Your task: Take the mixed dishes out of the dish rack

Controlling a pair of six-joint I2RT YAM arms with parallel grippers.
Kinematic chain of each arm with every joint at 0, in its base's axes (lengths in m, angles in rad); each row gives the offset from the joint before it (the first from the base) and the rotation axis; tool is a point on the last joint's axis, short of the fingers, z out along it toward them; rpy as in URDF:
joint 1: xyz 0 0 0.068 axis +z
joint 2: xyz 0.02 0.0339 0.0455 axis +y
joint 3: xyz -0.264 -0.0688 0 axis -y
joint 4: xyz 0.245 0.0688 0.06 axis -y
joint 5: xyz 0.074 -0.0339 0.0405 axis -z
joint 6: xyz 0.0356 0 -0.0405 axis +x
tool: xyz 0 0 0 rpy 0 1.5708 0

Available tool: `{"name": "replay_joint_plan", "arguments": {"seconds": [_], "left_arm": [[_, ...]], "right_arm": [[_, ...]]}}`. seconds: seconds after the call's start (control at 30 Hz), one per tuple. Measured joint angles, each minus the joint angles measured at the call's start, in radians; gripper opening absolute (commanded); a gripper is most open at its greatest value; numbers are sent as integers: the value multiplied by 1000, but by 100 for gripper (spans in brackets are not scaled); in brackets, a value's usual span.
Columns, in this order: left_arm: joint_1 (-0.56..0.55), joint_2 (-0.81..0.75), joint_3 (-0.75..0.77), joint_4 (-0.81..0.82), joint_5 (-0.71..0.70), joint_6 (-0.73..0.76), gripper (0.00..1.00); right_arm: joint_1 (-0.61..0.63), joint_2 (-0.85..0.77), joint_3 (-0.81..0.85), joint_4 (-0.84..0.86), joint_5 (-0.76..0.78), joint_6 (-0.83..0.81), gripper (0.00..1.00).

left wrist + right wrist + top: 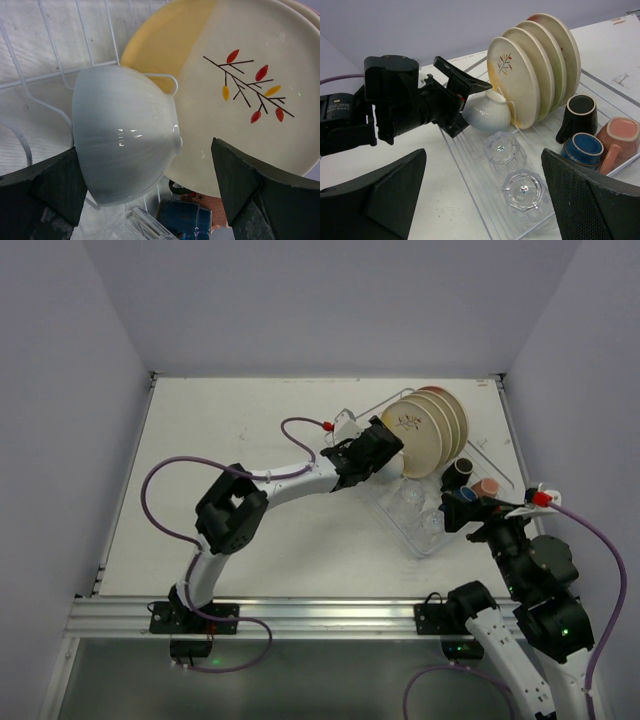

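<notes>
Several cream plates (425,430) stand upright in the dish rack (50,77), the front one with a yellow half and a sprig mark (240,80). A small white bowl (125,135) lies tipped against that plate. My left gripper (145,150) is open with its jaws on either side of the bowl; the left finger (45,185) is right at the bowl's side and the right finger (250,185) is apart from it. My right gripper (482,160) is open and empty above two clear glasses (502,150) standing upside down in the rack.
A dark cup (580,115), a dark blue cup (585,150) and a salmon cup (620,140) sit at the rack's right end. The rack rests on a clear drip tray (475,165). Grey walls close the table at the back and both sides.
</notes>
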Motion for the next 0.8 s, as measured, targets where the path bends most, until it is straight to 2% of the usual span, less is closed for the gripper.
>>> {"name": "replay_joint_plan", "arguments": {"seconds": [0.27,0.43,0.8], "left_arm": [[4,-43,-132,207,32,89,100],[4,-67,-202,319,51,127,96],[6,-81,-270,443,82,158,91]], "right_arm": [[0,0,0,0,-13,-2,99],[0,1,0,0,-27,-4,99],[0,1,0,0,-30,-8,99]]}}
